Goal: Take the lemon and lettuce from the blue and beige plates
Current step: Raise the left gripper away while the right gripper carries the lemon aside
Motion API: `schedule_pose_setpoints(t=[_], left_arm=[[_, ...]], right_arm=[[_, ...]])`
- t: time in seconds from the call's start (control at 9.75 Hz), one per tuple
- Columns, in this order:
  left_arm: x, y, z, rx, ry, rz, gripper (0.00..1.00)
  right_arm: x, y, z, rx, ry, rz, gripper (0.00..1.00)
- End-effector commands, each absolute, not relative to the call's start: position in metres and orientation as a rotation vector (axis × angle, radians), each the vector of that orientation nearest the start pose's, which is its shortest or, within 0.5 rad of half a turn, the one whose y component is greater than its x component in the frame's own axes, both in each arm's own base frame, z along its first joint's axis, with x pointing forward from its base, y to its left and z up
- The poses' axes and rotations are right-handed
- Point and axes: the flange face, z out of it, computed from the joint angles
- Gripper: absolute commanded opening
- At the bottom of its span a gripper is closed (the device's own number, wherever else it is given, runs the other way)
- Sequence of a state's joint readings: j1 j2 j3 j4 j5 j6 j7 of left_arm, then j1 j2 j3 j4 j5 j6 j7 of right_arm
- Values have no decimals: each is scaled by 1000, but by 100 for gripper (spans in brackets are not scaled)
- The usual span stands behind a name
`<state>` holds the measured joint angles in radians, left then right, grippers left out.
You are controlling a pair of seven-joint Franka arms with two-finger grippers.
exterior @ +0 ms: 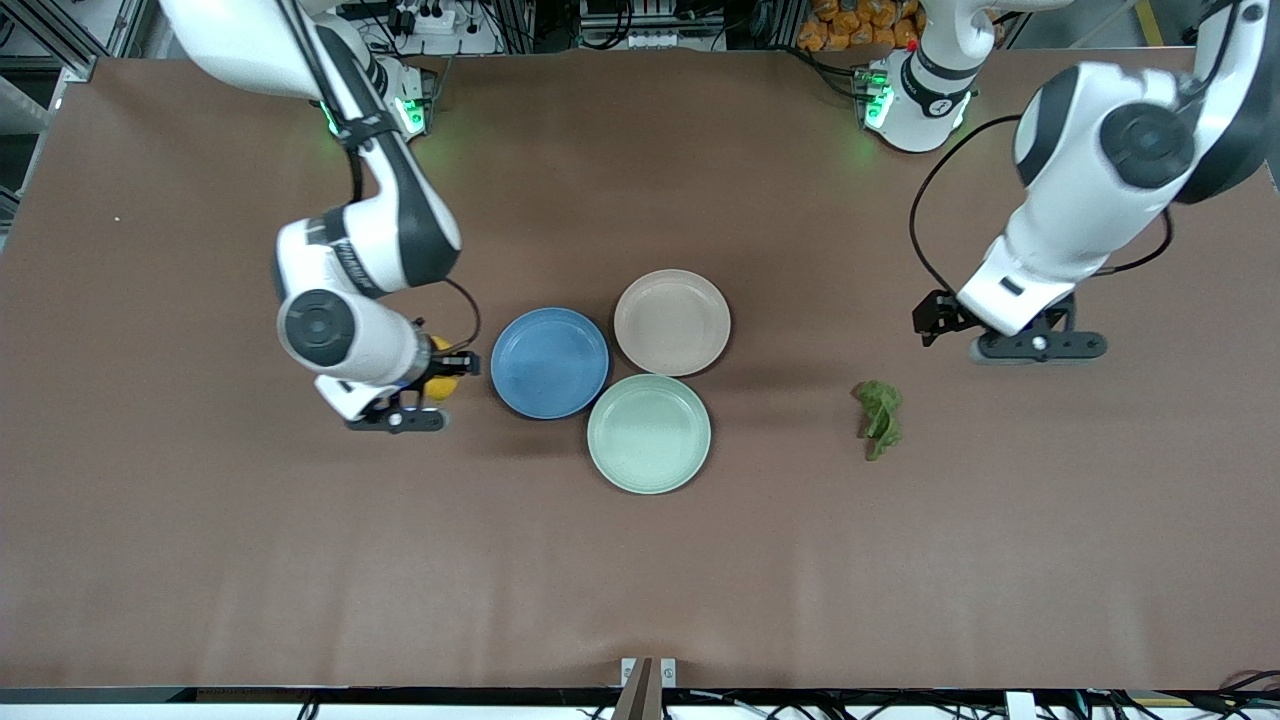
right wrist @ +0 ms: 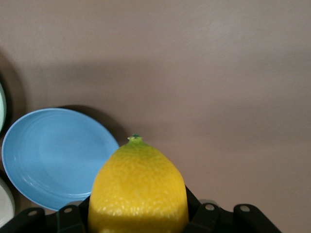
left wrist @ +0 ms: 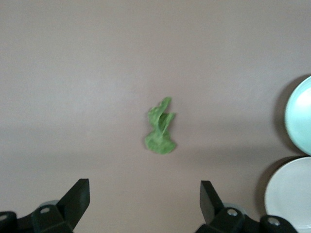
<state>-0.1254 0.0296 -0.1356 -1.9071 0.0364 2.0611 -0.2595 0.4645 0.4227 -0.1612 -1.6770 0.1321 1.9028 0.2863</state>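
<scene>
A yellow lemon (exterior: 443, 382) is held in my right gripper (exterior: 420, 400), which is shut on it over bare table beside the blue plate (exterior: 549, 362), toward the right arm's end. In the right wrist view the lemon (right wrist: 138, 187) fills the space between the jaws of the right gripper (right wrist: 138, 216), with the empty blue plate (right wrist: 48, 155) beside it. The beige plate (exterior: 672, 322) is empty. A green lettuce piece (exterior: 880, 417) lies on the table toward the left arm's end. My left gripper (exterior: 1040, 345) hangs open and empty over the table, apart from the lettuce (left wrist: 160, 128).
An empty pale green plate (exterior: 649, 433) touches the blue and beige plates, nearer to the front camera. The brown table cover (exterior: 640, 560) is bare around them. The green plate's edge (left wrist: 301, 114) and the beige plate's edge (left wrist: 291, 194) show in the left wrist view.
</scene>
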Motion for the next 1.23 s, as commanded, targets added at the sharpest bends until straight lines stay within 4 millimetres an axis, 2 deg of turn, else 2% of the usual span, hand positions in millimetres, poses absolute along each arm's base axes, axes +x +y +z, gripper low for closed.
schedule_pose_setpoints(t=[0.0, 0.21, 0.41, 0.51, 0.72, 0.92, 1.13], left_arm=[[564, -149, 529, -3170, -1, -273, 100], [563, -147, 554, -3152, 62, -312, 100], [556, -144, 587, -3133, 196, -206, 100], [553, -136, 600, -3124, 227, -146, 100], [542, -133, 626, -3116, 263, -132, 100], [534, -134, 643, -3110, 279, -61, 100], [528, -135, 653, -3119, 284, -32, 100]], right_arm=[[614, 183, 366, -3166, 17, 276, 51], [620, 157, 379, -3162, -20, 250, 51], [624, 119, 395, -3155, -72, 261, 51], [625, 100, 402, -3157, -89, 270, 51], [625, 68, 414, -3157, -116, 294, 51], [624, 49, 415, -3153, -111, 320, 51], [624, 14, 417, -3133, -145, 316, 51]])
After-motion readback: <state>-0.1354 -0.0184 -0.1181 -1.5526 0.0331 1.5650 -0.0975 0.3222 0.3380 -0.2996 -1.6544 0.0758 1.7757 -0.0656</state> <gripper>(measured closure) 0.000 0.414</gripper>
